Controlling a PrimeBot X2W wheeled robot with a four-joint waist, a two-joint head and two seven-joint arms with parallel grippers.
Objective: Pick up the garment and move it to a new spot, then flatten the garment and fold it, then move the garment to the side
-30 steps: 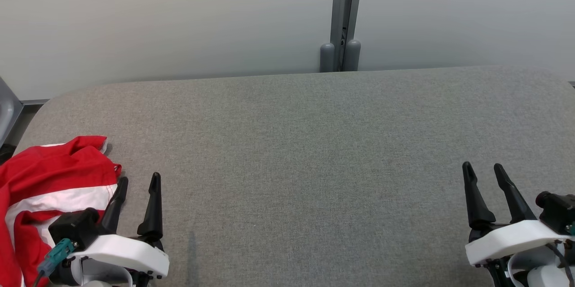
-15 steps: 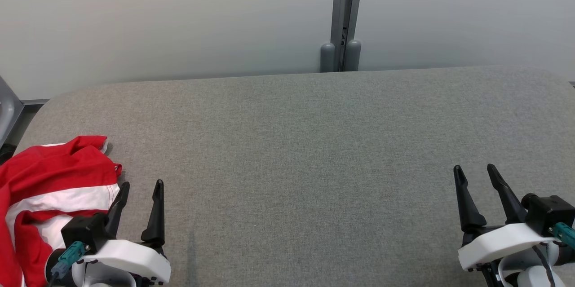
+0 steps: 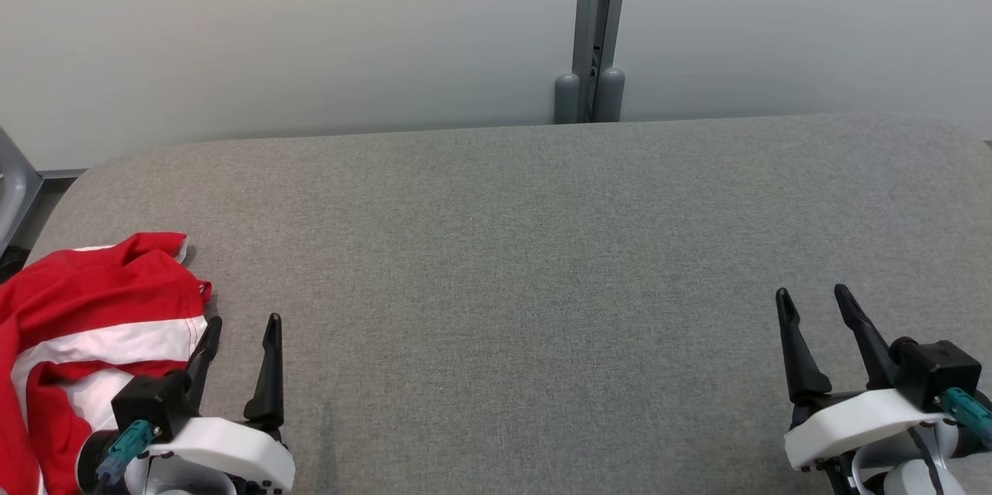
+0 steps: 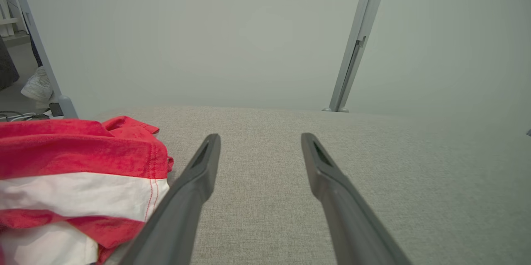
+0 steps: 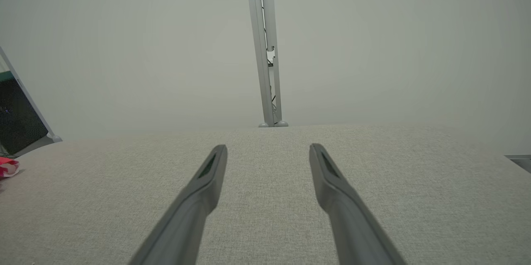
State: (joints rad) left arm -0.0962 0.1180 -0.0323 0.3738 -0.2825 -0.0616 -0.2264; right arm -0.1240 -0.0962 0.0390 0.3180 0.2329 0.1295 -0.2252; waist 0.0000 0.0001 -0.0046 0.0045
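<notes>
Approaching the crumpled red-and-white garment (image 3: 93, 309) looks like the step in hand. The left gripper (image 3: 243, 320), fingers spread and empty, is best swinging toward 9 o'clock and pinching a raised fold rather than the flat hem. The garment is lying at the table's (image 3: 504, 262) 8 o'clock corner, just beside that gripper's outer finger. The right gripper (image 3: 811, 293), also spread, is waiting well apart at 4 o'clock.

The place looks like a robot lab or test booth: plain pale wall panels (image 3: 310, 30) joined by a grey metal post (image 3: 594, 15) back a grey fabric-covered table (image 3: 542, 247), with cables (image 4: 16, 115) on the floor.
</notes>
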